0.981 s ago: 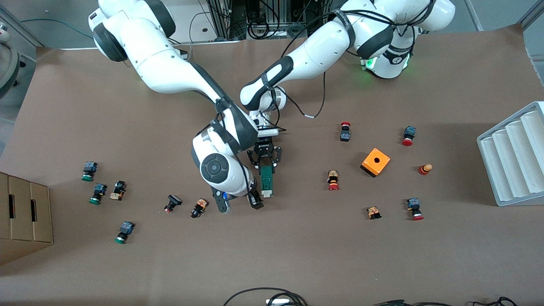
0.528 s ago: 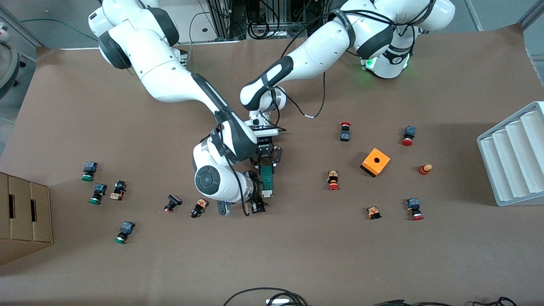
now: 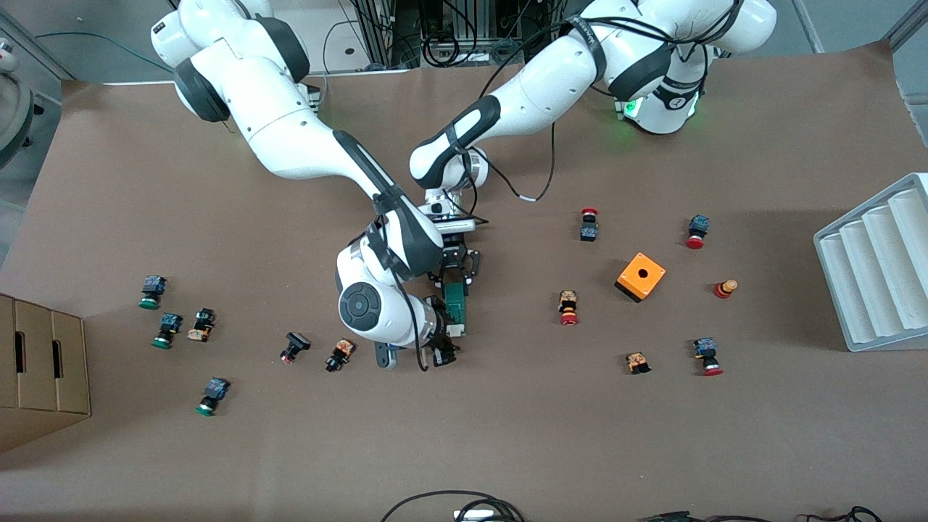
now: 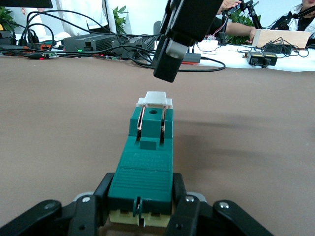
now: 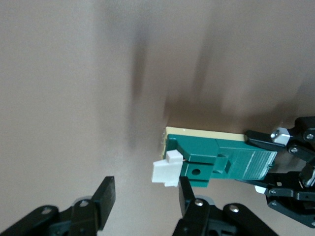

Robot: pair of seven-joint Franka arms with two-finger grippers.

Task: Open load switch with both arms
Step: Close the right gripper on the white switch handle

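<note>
The left arm (image 3: 522,101) comes from its base and slopes down to mid-table, its wrist bent so the left gripper (image 4: 142,209) points toward the front camera and lies low along the table. Its two black fingers (image 4: 93,206) are pressed in on either side of the load switch (image 3: 455,308), clamping the end of the green block that is farther from the front camera.

The right arm (image 3: 304,145) reaches down across the table and folds at the wrist, its round joint sitting just beside the switch toward the right arm's end of the table. The right gripper (image 5: 142,199) hangs over the white slider (image 5: 166,172) at the end of the switch nearer the front camera. Its jaws stand partly apart and hold nothing — one finger (image 5: 186,196) sits right at the slider and the green body, the other (image 5: 104,199) over bare table; whether the near finger touches, I cannot tell.

The switch lies flat at mid-table, lengthwise toward the front camera, white slider at the near end.

Counted around it: one load switch, one orange cube (image 3: 641,276) with a hole, about six small push-buttons (image 3: 169,330) toward the right arm's end and about six more (image 3: 569,307) toward the left arm's end, one white ridged tray (image 3: 877,264), one cardboard box (image 3: 40,370).
</note>
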